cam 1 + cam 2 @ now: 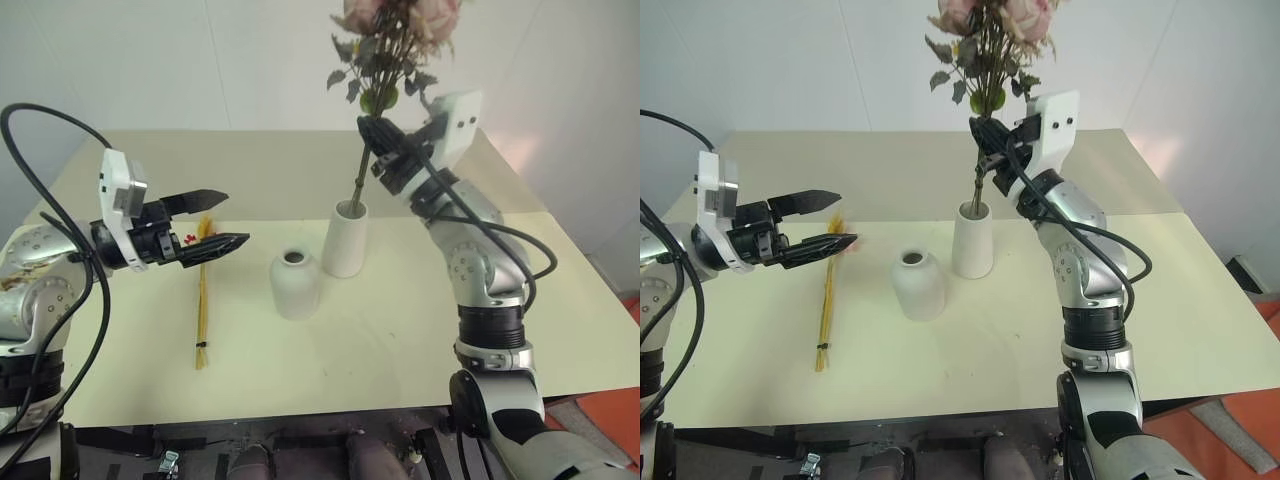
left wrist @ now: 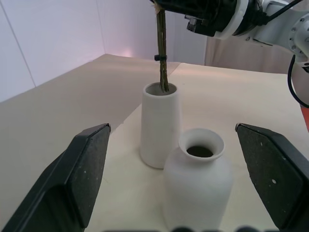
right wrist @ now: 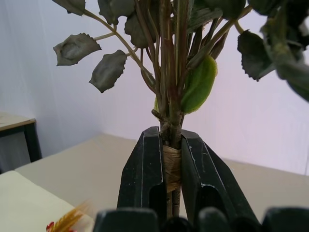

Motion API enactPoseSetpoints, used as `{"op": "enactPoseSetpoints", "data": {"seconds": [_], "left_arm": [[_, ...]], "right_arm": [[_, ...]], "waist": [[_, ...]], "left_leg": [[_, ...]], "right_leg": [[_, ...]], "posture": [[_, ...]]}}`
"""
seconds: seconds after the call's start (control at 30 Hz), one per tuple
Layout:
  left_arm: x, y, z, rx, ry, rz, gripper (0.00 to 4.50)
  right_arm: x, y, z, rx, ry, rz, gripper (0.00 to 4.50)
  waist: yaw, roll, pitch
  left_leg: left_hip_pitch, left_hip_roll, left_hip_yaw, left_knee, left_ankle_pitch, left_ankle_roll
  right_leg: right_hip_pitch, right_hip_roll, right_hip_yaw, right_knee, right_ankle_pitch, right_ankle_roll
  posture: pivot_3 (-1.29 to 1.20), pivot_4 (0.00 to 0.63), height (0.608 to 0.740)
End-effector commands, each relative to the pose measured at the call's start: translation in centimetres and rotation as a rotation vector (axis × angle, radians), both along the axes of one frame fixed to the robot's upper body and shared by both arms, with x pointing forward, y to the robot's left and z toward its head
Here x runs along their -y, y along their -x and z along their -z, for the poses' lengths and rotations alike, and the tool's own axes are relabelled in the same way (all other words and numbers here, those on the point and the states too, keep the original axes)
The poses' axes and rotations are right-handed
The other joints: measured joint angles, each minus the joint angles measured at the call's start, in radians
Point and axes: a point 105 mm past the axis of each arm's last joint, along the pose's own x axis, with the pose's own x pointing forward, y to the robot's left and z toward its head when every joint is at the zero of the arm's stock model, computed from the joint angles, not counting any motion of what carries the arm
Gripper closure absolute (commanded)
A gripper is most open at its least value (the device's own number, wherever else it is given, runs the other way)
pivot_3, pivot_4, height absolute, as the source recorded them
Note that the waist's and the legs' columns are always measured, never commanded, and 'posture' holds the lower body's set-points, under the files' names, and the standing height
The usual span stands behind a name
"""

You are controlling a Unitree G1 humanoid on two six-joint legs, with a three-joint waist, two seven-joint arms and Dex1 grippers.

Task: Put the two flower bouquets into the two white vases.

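My right gripper [image 1: 380,135] is shut on the stem of the bushy rose bouquet [image 1: 390,40], whose lower end stands inside the mouth of the taller white vase [image 1: 345,240]. The right wrist view shows both fingers [image 3: 145,174] clamped on the wrapped stem [image 3: 171,169]. The shorter narrow-necked vase [image 1: 296,284] stands just in front and to the left of the tall one. The thin yellow-stalk bundle [image 1: 202,300] lies flat on the table to the left. My left gripper [image 1: 222,220] hovers open above that bundle's bloom end, pointing toward the vases, nothing between its fingers.
The cream table [image 1: 400,340] has a seam across its middle and a front edge close to me. A white wall stands behind it. An orange surface [image 1: 615,420] shows at the lower right beyond the table.
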Motion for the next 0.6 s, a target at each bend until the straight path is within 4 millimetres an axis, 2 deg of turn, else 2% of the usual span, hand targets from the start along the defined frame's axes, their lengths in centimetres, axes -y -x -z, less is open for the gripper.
{"op": "enactPoseSetpoints", "data": {"seconds": [0.03,0.4,0.6], "left_arm": [[-0.2,0.7,-1.4,0.064,-0.009,-0.006,0.00],[-0.6,0.6,-1.4,0.063,-0.012,-0.018,0.00],[-0.7,0.6,-0.9,0.056,-0.004,-0.032,0.00]], "right_arm": [[0.0,0.4,-0.4,0.051,-0.004,0.003,4.29],[-0.1,-0.9,3.4,0.044,0.027,0.081,4.29],[0.2,0.0,4.7,0.070,0.062,0.108,2.22]], "waist": [[0.001,0.000,0.000],[0.001,0.000,0.000],[0.001,0.000,0.000]], "left_leg": [[0.000,0.000,0.000,0.000,0.000,0.000],[0.000,0.000,0.000,0.000,0.000,0.000],[0.000,0.000,0.000,0.000,0.000,0.000]], "right_leg": [[0.000,0.000,0.000,0.000,0.000,0.000],[0.000,0.000,0.000,0.000,0.000,0.000],[0.000,0.000,0.000,0.000,0.000,0.000]], "posture": [[0.00,0.150,0.740],[0.00,0.150,0.740],[0.00,0.150,0.740]]}}
